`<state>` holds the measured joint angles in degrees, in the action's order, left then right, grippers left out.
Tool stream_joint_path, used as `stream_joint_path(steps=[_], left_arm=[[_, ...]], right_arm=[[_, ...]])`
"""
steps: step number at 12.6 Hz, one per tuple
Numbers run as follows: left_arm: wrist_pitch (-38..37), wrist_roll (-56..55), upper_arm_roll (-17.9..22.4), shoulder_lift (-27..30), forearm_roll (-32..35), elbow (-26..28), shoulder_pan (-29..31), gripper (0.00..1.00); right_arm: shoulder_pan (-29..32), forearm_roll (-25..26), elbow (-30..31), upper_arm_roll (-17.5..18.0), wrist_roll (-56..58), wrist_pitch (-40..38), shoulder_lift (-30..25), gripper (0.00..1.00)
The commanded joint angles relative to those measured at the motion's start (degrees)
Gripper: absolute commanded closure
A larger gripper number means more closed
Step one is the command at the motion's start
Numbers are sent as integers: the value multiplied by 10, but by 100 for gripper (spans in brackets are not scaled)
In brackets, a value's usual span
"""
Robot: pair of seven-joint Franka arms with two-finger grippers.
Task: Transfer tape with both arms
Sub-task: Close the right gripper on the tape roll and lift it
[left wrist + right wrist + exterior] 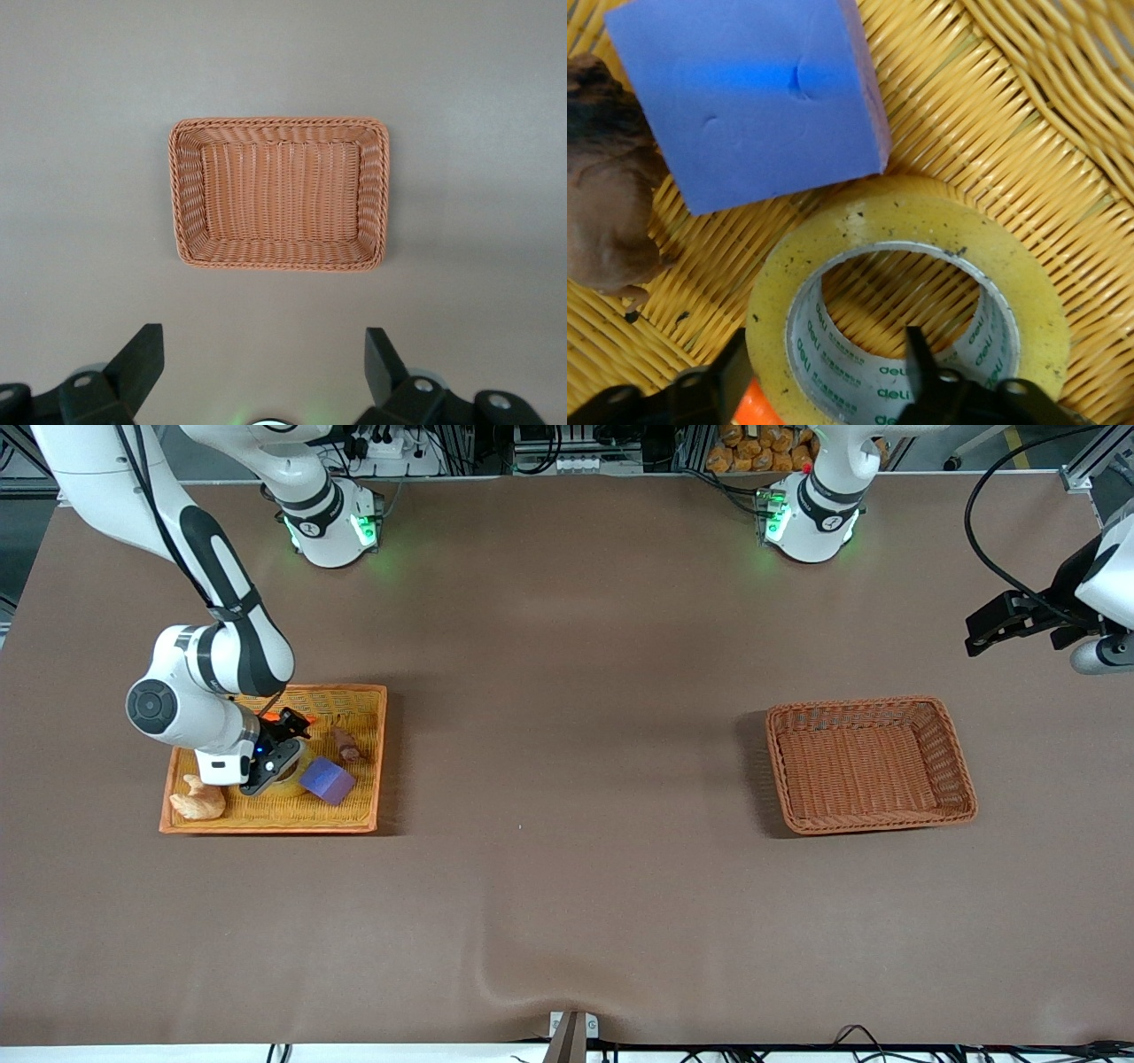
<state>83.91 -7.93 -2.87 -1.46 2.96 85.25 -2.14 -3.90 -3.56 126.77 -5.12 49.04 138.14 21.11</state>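
Right tool (824, 376) straddles the tape's (908, 292) wall, fingers apart; left tool (266, 372) apart.

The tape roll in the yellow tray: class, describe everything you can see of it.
The tape is a ring of translucent yellowish packing tape with a grey-white inner core printed in green. It lies flat on the woven yellow tray, beside the purple cube. The right pincer straddles its wall, one finger outside, one inside the core, not yet closed on it.

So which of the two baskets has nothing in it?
The brown basket toward the left arm's end. The yellow tray holds the tape, a purple cube and other items.
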Motion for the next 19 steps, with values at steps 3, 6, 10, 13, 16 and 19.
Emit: stream_joint_path(steps=[3, 6, 10, 13, 16, 19], left_arm=[[3, 5, -3, -16, -6, -11, 0, 0], [3, 10, -2, -14, -8, -11, 4, 0], [3, 12, -2, -14, -8, -18, 8, 0], [3, 12, -2, -13, -5, -18, 8, 0], [3, 19, -1, -14, -3, -18, 8, 0], [3, 20, -1, -14, -2, -18, 9, 0]], right_arm=[[2, -15, -2, 4, 4, 0, -1, 100], [-2, -52, -39, 13, 3, -90, -34, 100], [-20, -52, -213, 13, -37, -324, -51, 100], [-93, -52, -301, 15, -181, -379, -50, 100], [-219, -51, -338, 15, -390, -327, -23, 100], [-344, -50, -399, 15, -605, -224, 78, 100]])
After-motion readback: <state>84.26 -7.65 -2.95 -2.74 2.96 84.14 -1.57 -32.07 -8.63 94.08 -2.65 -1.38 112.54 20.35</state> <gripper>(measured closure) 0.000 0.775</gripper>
